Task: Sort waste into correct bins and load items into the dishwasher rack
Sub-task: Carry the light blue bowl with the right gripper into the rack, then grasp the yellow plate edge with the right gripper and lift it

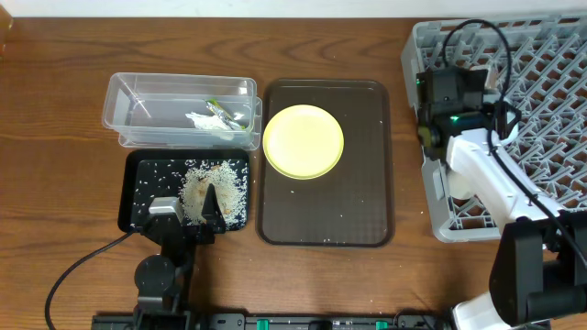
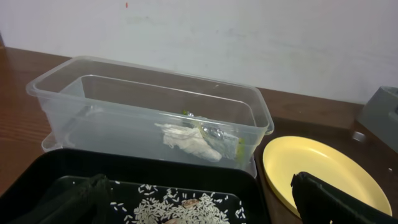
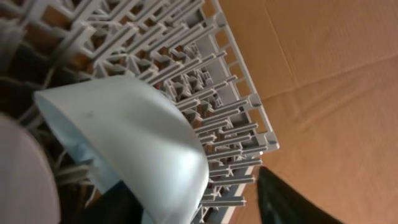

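Note:
The grey dishwasher rack point(image 1: 541, 82) stands at the right. My right gripper point(image 1: 448, 108) hangs over its left edge. In the right wrist view it is open point(image 3: 202, 208), with the light blue bowl point(image 3: 124, 143) lying on its side in the rack point(image 3: 205, 68) between the fingers. A white bowl's edge point(image 3: 22, 180) shows beside it. My left gripper point(image 1: 207, 205) is open and empty point(image 2: 205, 208) above the black tray point(image 1: 138, 174), which holds rice point(image 2: 180, 211). The clear tub point(image 1: 138, 101) holds the wrapper point(image 1: 220, 111) and white paper point(image 2: 186, 140). The yellow plate point(image 1: 303, 140) lies on the brown tray. Cup and chopsticks are out of view.
The brown serving tray point(image 1: 358, 202) lies between the bins and the rack, with a few rice grains on it. A cable runs from the left gripper across the table's front left. The right arm's base point(image 1: 532, 275) stands at the front right.

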Robot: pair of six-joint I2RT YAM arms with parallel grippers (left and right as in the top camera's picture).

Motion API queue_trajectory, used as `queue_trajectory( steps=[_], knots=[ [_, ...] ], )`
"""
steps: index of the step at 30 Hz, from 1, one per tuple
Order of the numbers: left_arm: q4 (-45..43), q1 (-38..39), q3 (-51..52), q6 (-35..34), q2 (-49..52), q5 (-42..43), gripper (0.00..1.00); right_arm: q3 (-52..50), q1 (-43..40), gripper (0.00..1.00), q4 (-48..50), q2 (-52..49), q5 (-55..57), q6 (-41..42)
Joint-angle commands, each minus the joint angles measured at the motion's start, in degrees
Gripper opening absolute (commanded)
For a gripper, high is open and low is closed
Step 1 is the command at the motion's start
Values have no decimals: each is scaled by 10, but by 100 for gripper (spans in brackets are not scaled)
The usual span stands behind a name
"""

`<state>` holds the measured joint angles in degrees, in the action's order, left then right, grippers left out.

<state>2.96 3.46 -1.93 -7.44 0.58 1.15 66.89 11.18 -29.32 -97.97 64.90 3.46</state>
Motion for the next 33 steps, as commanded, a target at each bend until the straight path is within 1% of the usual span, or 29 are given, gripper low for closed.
queue_trajectory(
  steps=[1, 3, 5, 7, 9, 12, 14, 16, 20, 21, 23, 24, 26, 28, 29, 30, 32, 33],
  knots=[
    [10, -3, 17, 6, -3, -3, 95, 2, 35, 64, -3, 35, 2, 3],
    [10, -3, 17, 5, -3, -3, 95, 2, 64, 71, -11, 66, -43, 3],
    [10, -3, 17, 6, -3, -3, 95, 2, 103, 69, -29, 104, -143, 16],
    [10, -3, 17, 5, -3, -3, 95, 2, 134, 68, -46, 132, -255, 61],
    [10, -3, 17, 6, -3, -3, 95, 2, 164, 66, -58, 152, -423, 120],
    [10, -3, 17, 6, -3, -3, 95, -1, 190, 65, -55, 143, -620, 190],
    [10, -3, 17, 6, -3, -3, 95, -4, 207, 66, -52, 122, -688, 226],
    [10, -3, 17, 6, -3, -3, 95, -4, 223, 62, -54, 91, -689, 262],
    [10, -3, 17, 6, -3, -3, 95, -4, 231, 54, -46, 12, -650, 327],
    [10, -3, 17, 6, -3, -3, 95, -4, 228, 53, -42, -5, -646, 339],
    [10, -3, 17, 6, -3, -3, 95, -4, 217, 49, -26, -42, -640, 361],
    [10, -3, 17, 6, -3, -3, 95, -4, 212, 49, -16, -58, -640, 369],
    [10, -3, 17, 5, -3, -3, 95, -4, 202, 47, 6, -87, -641, 371],
    [10, -3, 17, 6, -3, -3, 95, -4, 195, 39, 18, -113, -641, 372],
    [10, -3, 17, 5, -3, -3, 95, -4, 192, 32, 19, -123, -642, 372],
    [10, -3, 17, 5, -3, -3, 95, -4, 190, 21, 13, -128, -643, 372],
    [10, -3, 17, 6, -3, -3, 95, -4, 184, 9, -2, -126, -643, 372],
    [10, -3, 17, 6, -3, -3, 95, -4, 179, 6, -7, -120, -642, 372]
  ],
)
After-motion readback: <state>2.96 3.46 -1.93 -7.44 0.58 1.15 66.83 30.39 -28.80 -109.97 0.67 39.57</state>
